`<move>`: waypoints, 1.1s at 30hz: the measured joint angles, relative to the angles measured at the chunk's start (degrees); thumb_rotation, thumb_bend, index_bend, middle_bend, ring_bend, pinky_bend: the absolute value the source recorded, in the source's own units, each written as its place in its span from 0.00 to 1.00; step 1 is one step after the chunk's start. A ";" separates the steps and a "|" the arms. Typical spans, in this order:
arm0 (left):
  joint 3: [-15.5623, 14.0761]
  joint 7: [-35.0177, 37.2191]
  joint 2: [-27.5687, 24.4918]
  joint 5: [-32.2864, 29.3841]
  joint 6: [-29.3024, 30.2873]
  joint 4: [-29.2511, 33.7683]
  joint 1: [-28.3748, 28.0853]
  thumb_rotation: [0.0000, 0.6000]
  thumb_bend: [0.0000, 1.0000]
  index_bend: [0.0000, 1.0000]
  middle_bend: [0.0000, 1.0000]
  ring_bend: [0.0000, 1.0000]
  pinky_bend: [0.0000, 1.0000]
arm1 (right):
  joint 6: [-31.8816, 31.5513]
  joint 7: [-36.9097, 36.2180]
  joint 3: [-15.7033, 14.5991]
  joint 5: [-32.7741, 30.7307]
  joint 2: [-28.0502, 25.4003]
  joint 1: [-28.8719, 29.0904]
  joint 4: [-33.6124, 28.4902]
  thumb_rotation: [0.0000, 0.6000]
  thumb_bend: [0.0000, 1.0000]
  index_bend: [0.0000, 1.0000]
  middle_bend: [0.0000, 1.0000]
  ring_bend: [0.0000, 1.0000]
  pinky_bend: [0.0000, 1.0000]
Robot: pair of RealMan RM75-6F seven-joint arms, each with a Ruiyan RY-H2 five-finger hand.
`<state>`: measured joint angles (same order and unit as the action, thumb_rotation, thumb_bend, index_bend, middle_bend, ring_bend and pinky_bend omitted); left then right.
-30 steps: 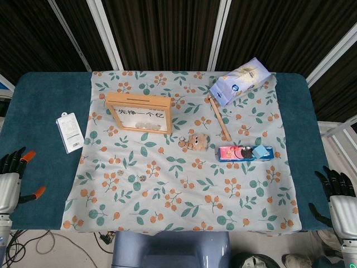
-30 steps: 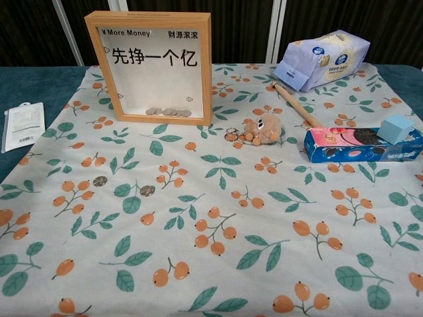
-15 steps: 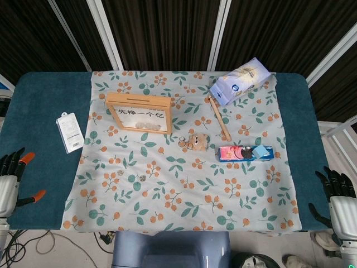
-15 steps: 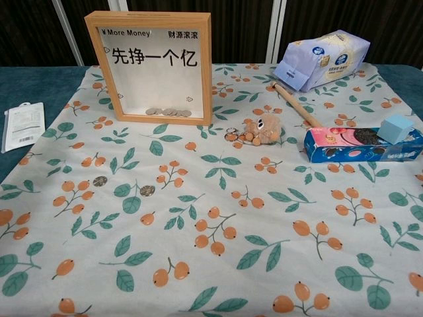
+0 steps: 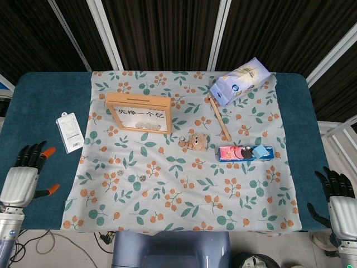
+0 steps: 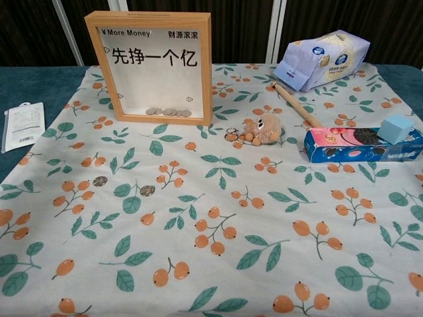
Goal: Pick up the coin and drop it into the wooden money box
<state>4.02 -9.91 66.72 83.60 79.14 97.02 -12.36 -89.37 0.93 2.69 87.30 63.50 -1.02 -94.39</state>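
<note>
Coins (image 6: 147, 190) are lying on the floral cloth (image 6: 264, 224) in front of the upright wooden money box (image 6: 153, 66), while the left hand (image 5: 23, 178) and right hand (image 5: 340, 204) are hovering empty, fingers spread, at the table's near corners.

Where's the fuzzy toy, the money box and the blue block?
fuzzy toy (image 6: 262, 129), chest view, its furry body
wooden money box (image 6: 207, 72), chest view, right side of the frame
blue block (image 6: 395, 128), chest view, its front face
</note>
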 measured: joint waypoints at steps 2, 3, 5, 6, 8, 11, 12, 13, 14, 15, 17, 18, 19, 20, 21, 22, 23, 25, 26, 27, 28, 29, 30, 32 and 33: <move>0.85 -1.07 0.39 -0.51 -3.36 0.20 -2.34 1.00 0.07 0.18 0.00 0.00 0.00 | 0.04 0.03 0.00 -0.20 0.00 -0.05 -0.10 1.00 0.37 0.13 0.05 0.02 0.00; 1.27 -1.43 0.62 -0.92 -4.97 0.30 -3.40 1.00 0.07 0.18 0.00 0.00 0.00 | 0.05 0.06 0.03 -0.33 -0.02 -0.07 -0.20 1.00 0.37 0.13 0.05 0.02 0.00; 2.33 -2.32 1.34 -2.45 -9.04 0.41 -6.05 1.00 0.06 0.18 0.00 0.00 0.00 | -0.01 0.16 0.15 -0.52 -0.06 -0.10 -0.27 1.00 0.37 0.13 0.05 0.02 0.00; 2.79 -2.78 1.74 -3.33 -10.85 0.40 -7.23 1.00 0.06 0.17 0.00 0.00 0.00 | -0.08 0.26 0.26 -0.68 -0.08 -0.12 -0.25 1.00 0.37 0.13 0.05 0.02 0.00; 3.85 -4.23 3.00 -5.91 -14.90 0.13 -10.00 1.00 0.06 0.17 0.00 0.00 0.00 | -0.18 0.34 0.44 -1.00 -0.08 -0.16 -0.28 1.00 0.37 0.13 0.05 0.02 0.00; 5.05 -7.58 5.92 -10.00 -19.29 -1.36 -13.60 1.00 0.06 0.17 0.00 0.00 0.00 | -0.18 0.32 0.73 -1.81 -0.10 -0.25 -0.54 1.00 0.37 0.13 0.05 0.02 0.00; 5.36 -8.56 7.00 -11.24 -20.28 -2.04 -14.51 1.00 0.06 0.17 0.00 0.00 0.00 | -0.09 0.35 0.81 -2.02 -0.17 -0.27 -0.70 1.00 0.37 0.13 0.05 0.02 0.00; 5.72 -9.86 8.51 -12.81 -21.41 -3.06 -15.62 1.00 0.06 0.17 0.00 0.00 0.00 | -0.02 0.41 0.82 -2.04 -0.23 -0.26 -0.79 1.00 0.37 0.13 0.05 0.02 0.00; 5.96 -10.79 9.64 -13.91 -22.14 -3.91 -16.39 1.00 0.06 0.17 0.00 0.00 0.00 | 0.05 0.50 0.80 -2.03 -0.28 -0.24 -0.83 1.00 0.37 0.13 0.05 0.02 0.00; 6.17 -11.66 10.71 -14.89 -22.77 -4.83 -17.12 1.00 0.06 0.17 0.00 0.00 0.00 | 0.12 0.70 0.76 -2.00 -0.33 -0.22 -0.84 1.00 0.37 0.13 0.05 0.02 0.00; 6.52 -13.55 12.98 -16.80 -23.81 -7.02 -18.57 1.00 0.06 0.17 0.00 0.00 0.00 | 0.27 1.04 0.71 -2.00 -0.40 -0.18 -0.89 1.00 0.37 0.13 0.05 0.02 0.00; 6.62 -14.34 13.88 -17.53 -24.13 -7.93 -19.13 1.00 0.06 0.17 0.00 0.00 0.00 | 0.32 1.07 0.71 -2.05 -0.42 -0.17 -1.00 1.00 0.37 0.13 0.05 0.02 0.00; 6.70 -15.36 15.02 -18.46 -24.51 -9.06 -19.83 1.00 0.06 0.17 0.00 0.00 0.00 | 0.39 1.10 0.73 -2.17 -0.44 -0.16 -1.11 1.00 0.37 0.13 0.05 0.02 0.00; 6.73 -16.04 15.79 -19.12 -24.77 -9.82 -20.32 1.00 0.06 0.17 0.00 0.00 0.00 | 0.43 1.14 0.76 -2.27 -0.47 -0.15 -1.15 1.00 0.37 0.13 0.05 0.02 0.00; 6.73 -16.60 16.47 -19.69 -25.00 -10.48 -20.76 1.00 0.06 0.16 0.00 0.00 0.00 | 0.50 1.17 0.79 -2.38 -0.50 -0.14 -1.21 1.00 0.37 0.13 0.05 0.02 0.00; 6.69 -17.12 17.18 -20.26 -25.29 -11.21 -21.24 1.00 0.06 0.16 0.00 0.00 0.00 | 0.57 1.18 0.80 -2.47 -0.52 -0.13 -1.28 1.00 0.37 0.13 0.05 0.02 0.00; 6.62 -17.35 17.61 -20.57 -25.48 -11.67 -21.50 1.00 0.06 0.16 0.00 0.00 0.00 | 0.67 1.24 0.78 -2.53 -0.56 -0.12 -1.31 1.00 0.37 0.13 0.05 0.02 0.00; 6.32 -17.73 18.38 -21.20 -26.00 -12.65 -21.96 1.00 0.06 0.16 0.00 0.00 0.00 | 1.00 1.48 0.70 -2.64 -0.71 -0.08 -1.45 1.00 0.37 0.13 0.05 0.02 0.00; 6.16 -17.87 18.65 -21.49 -26.28 -13.06 -22.15 1.00 0.06 0.16 0.00 0.00 0.00 | 1.05 1.55 0.69 -2.66 -0.76 -0.05 -1.58 1.00 0.37 0.13 0.05 0.02 0.00; 6.01 -18.00 18.91 -21.76 -26.55 -13.46 -22.34 1.00 0.06 0.16 0.00 0.00 0.00 | 1.05 1.63 0.69 -2.65 -0.79 -0.03 -1.72 1.00 0.37 0.13 0.05 0.02 0.00; 5.88 -18.14 19.16 -21.99 -26.77 -13.85 -22.54 1.00 0.06 0.16 0.00 0.00 0.00 | 1.05 1.68 0.70 -2.66 -0.80 -0.03 -1.74 1.00 0.37 0.13 0.05 0.02 0.00; 5.73 -18.32 19.50 -22.22 -26.99 -14.33 -22.81 1.00 0.06 0.16 0.00 0.00 0.00 | 1.05 1.69 0.70 -2.68 -0.81 -0.03 -1.77 1.00 0.37 0.13 0.05 0.02 0.00; 5.64 -18.44 19.73 -22.35 -27.11 -14.63 -23.01 1.00 0.06 0.16 0.00 0.00 0.00 | 1.08 1.68 0.70 -2.72 -0.81 -0.03 -1.78 1.00 0.37 0.13 0.05 0.02 0.00; 5.51 -18.63 20.19 -22.38 -27.10 -15.03 -23.32 1.00 0.06 0.16 0.00 0.00 0.00 | 1.20 1.69 0.68 -2.76 -0.81 0.00 -1.87 1.00 0.37 0.13 0.05 0.02 0.00; 5.47 -18.66 20.38 -22.31 -26.97 -15.14 -23.42 1.00 0.06 0.16 0.00 0.00 0.00 | 1.24 1.80 0.66 -2.74 -0.81 0.03 -1.85 1.00 0.37 0.13 0.05 0.02 0.00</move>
<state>9.49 -28.57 87.10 61.29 52.17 81.88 -35.78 -88.12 2.72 3.35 84.56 62.70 -0.99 -96.24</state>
